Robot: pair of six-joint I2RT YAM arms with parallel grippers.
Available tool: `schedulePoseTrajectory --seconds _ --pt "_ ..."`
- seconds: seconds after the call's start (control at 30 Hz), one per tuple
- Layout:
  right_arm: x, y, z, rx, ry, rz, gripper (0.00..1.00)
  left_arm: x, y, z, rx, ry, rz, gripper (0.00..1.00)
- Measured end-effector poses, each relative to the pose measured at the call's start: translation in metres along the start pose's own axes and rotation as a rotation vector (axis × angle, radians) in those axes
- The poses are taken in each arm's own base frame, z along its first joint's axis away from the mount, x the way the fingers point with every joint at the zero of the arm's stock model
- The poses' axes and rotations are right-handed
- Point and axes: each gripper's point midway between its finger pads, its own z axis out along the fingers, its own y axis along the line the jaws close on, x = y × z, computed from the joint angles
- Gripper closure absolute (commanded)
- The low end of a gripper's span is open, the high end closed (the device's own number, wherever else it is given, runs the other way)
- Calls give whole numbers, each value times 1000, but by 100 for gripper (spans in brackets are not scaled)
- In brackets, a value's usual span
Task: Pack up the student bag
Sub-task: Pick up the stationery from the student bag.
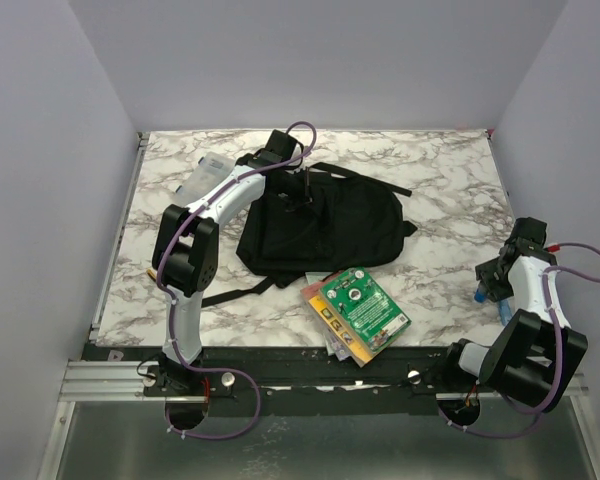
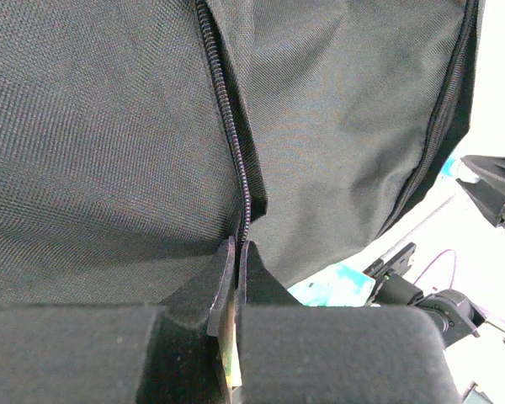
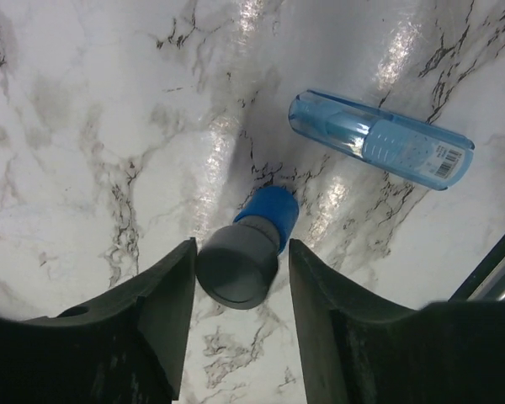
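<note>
The student bag (image 1: 325, 232) lies black and flat at the middle of the marble table, and its fabric (image 2: 101, 143) fills the left wrist view. My left gripper (image 1: 302, 196) sits on its far upper part, jaws pressed together (image 2: 238, 249) on the bag's zipper (image 2: 234, 143), which runs straight into them. At the table's right edge, my right gripper (image 1: 487, 283) points down and is open (image 3: 240, 246). It straddles an upright blue bottle with a black cap (image 3: 238, 266). The left finger touches the cap and a gap shows on the right side.
A stack of books with a green cover (image 1: 359, 312) lies in front of the bag near the table's front edge. A clear blue plastic case (image 3: 379, 140) lies flat just to the right of the bottle. A white object (image 1: 201, 176) rests at the back left beside the left arm.
</note>
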Motion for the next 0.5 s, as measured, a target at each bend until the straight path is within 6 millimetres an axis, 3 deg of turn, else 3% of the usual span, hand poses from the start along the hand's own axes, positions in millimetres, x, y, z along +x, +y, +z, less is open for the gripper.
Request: schedulePoseTrajectory --seconds 0.13,0.27,0.4,0.5 --pt "-1 2 0 -10 -2 -12 78 0 0 0 0 0 0 100" --pt "-4 5 0 -28 -13 -30 92 0 0 0 0 0 0 100" --pt "-8 13 -5 -52 -27 -73 97 0 0 0 0 0 1 100" --pt "-18 36 -19 -119 -64 -128 97 0 0 0 0 0 2 100"
